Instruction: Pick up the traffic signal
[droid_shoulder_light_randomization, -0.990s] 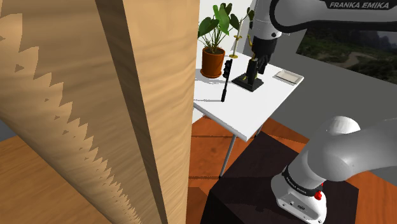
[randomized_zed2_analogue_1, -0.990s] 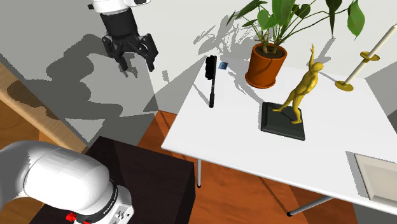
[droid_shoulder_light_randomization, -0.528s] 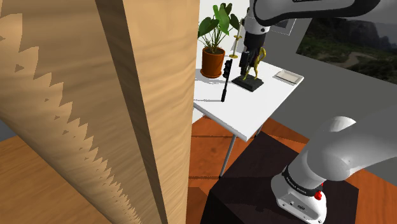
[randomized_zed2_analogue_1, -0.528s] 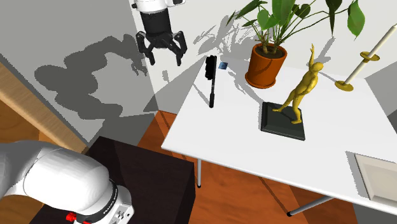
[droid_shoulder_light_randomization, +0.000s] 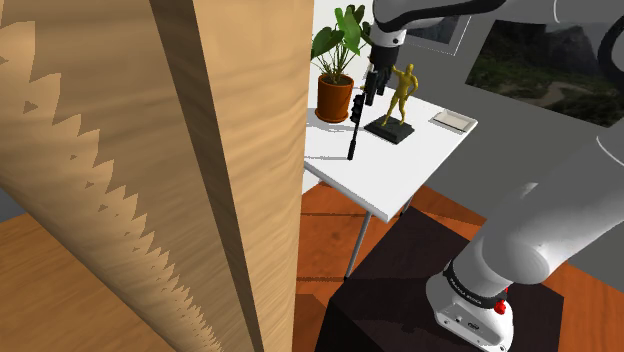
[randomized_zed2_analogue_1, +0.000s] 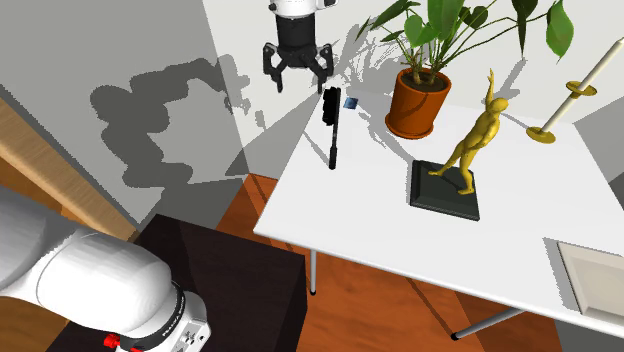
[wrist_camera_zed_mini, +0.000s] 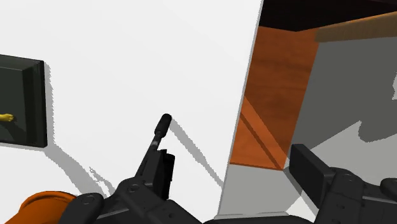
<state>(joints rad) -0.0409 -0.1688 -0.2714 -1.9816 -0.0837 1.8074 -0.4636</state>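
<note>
In the shoulder view, a white table (droid_shoulder_light_randomization: 400, 165) stands beyond a large wooden panel (droid_shoulder_light_randomization: 150, 150). The traffic signal (droid_shoulder_light_randomization: 355, 128), a slim black post with a wider head, seems to stand upright near the table's edge toward this view's left. The gripper (droid_shoulder_light_randomization: 368, 94) hangs just above its head. Behind the signal sits a potted plant (droid_shoulder_light_randomization: 335, 95). To the right are a golden figurine (droid_shoulder_light_randomization: 400, 90) on a dark base and a flat white tray (droid_shoulder_light_randomization: 453, 121).

In the second exterior view, the gripper (randomized_zed2_analogue_1: 297, 74) points downward with its fingers spread apart and nothing between them. It is above and slightly left of the traffic signal (randomized_zed2_analogue_1: 331, 125), not touching it. The signal is close to the far left corner of the table (randomized_zed2_analogue_1: 380, 220), with a small blue object (randomized_zed2_analogue_1: 349, 103) just beside its head. The potted plant (randomized_zed2_analogue_1: 418, 100), figurine (randomized_zed2_analogue_1: 478, 135) and tray (randomized_zed2_analogue_1: 600, 280) lie farther right.

In the wrist view, the two fingers of the gripper (wrist_camera_zed_mini: 216, 178) stand well apart. The traffic signal (wrist_camera_zed_mini: 156, 153) rises beside one finger, outside the gap, and casts a long shadow on the table (wrist_camera_zed_mini: 127, 63). The figurine's dark base (wrist_camera_zed_mini: 22, 102) and the orange pot (wrist_camera_zed_mini: 44, 207) are nearby
</note>
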